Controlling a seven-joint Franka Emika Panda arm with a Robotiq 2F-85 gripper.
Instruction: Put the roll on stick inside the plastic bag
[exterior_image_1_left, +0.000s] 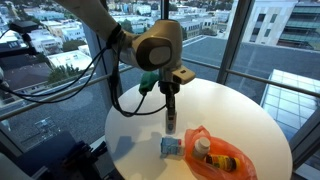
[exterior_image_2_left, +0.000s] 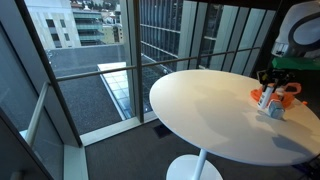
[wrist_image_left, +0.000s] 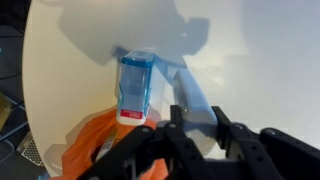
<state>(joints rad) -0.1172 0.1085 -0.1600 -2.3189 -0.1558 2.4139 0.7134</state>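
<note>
The roll-on stick is a slim grey tube standing upright on the round white table. My gripper is over its top end and shut on it. In the wrist view the stick runs between my two fingers. The orange plastic bag lies at the table's near edge, right of the stick, with a white bottle inside. The bag also shows in the wrist view and in an exterior view.
A small blue pack lies on the table just in front of the stick, beside the bag; in the wrist view it is left of the stick. Glass walls and railings surround the table.
</note>
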